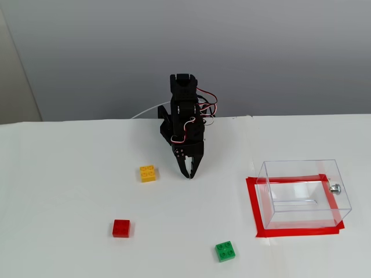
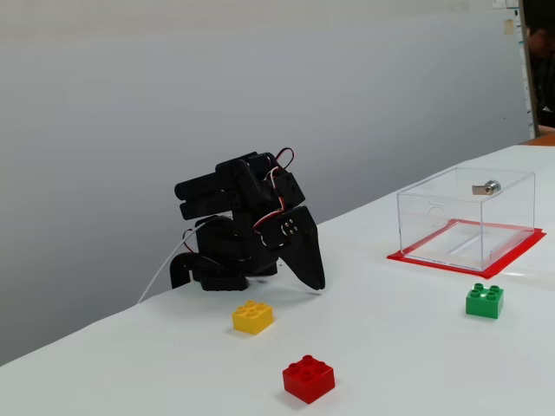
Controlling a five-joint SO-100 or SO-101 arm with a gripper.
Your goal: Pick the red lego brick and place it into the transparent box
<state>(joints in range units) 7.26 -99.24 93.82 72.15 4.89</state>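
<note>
Nothing is done yet: the gripper (image 1: 189,175) hangs folded near the arm's base, fingers together and empty. The red brick (image 1: 121,228) lies on the table, well apart from the empty clear box (image 1: 304,194).

A bare lab or office: white table (image 1: 69,174), plain grey wall (image 1: 278,52), shelving (image 2: 539,69) behind
</note>
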